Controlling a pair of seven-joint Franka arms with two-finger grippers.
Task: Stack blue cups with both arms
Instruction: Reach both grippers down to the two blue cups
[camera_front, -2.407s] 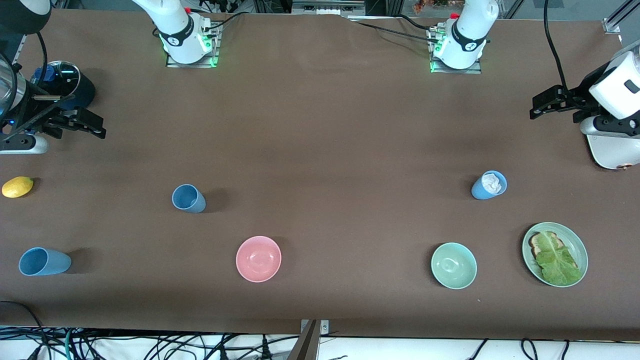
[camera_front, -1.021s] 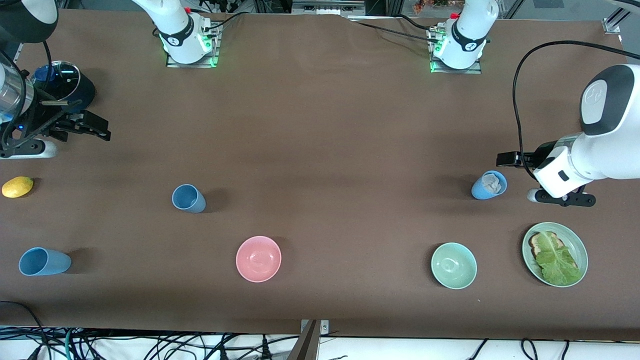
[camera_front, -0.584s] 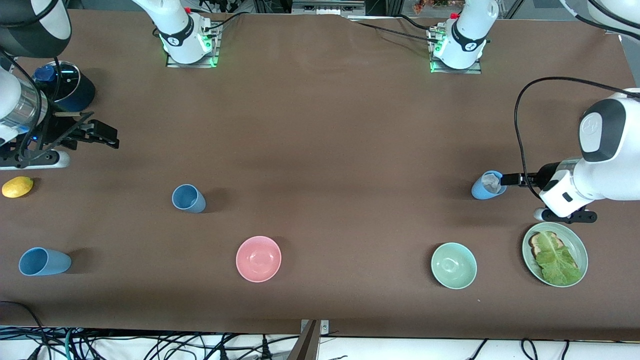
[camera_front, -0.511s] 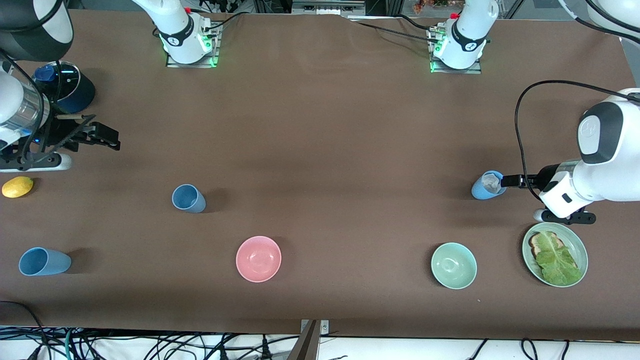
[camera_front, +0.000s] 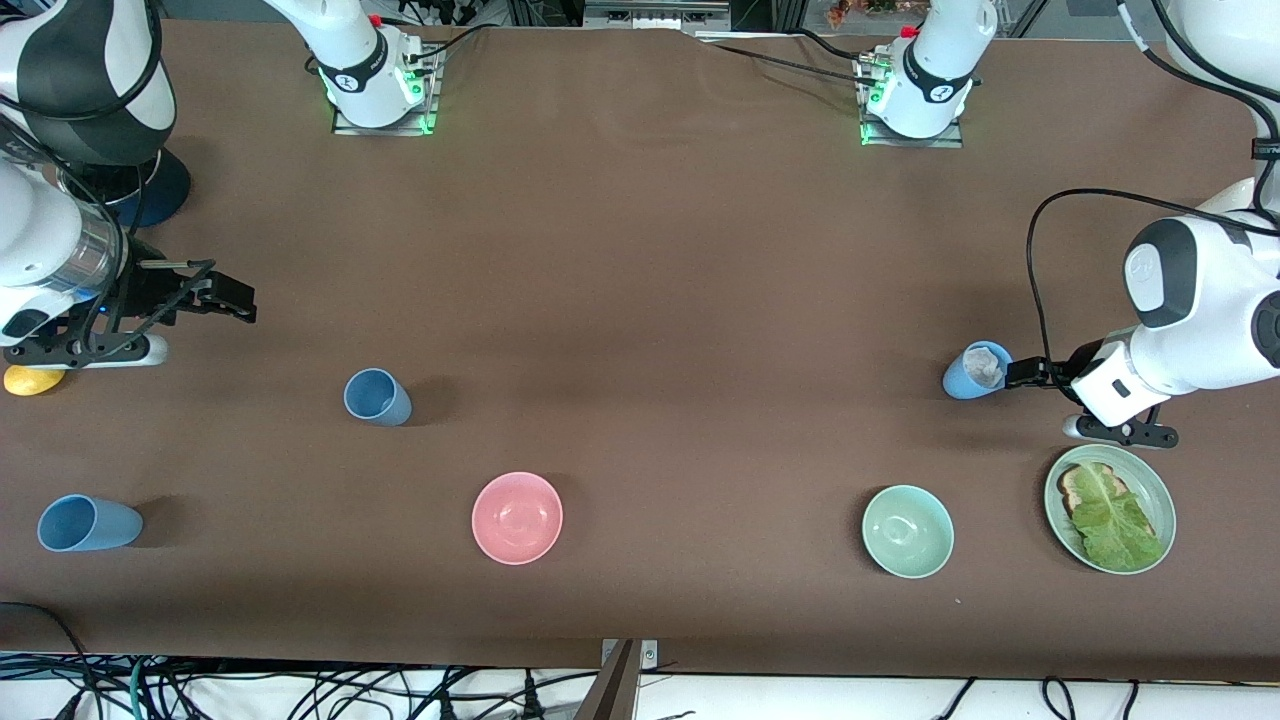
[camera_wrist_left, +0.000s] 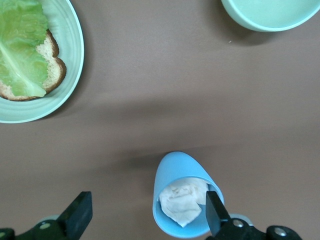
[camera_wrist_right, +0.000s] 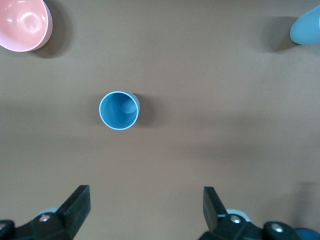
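Light falls evenly from above onto my brown surface (camera_front: 640, 300), bright but soft, with no hard glare on it. The 2 left blue cups (camera_front: 377, 397) throw short, diffuse shadows toward 3 o'clock in the front view. Green lamps glow at my 2 bases. The pink bowl (camera_front: 517, 517) shows a faint sheen. My white arm shells catch mild highlights. In both wrist views my fingers (camera_wrist_left: 215, 214) look slightly soft, while the surface is sharp.
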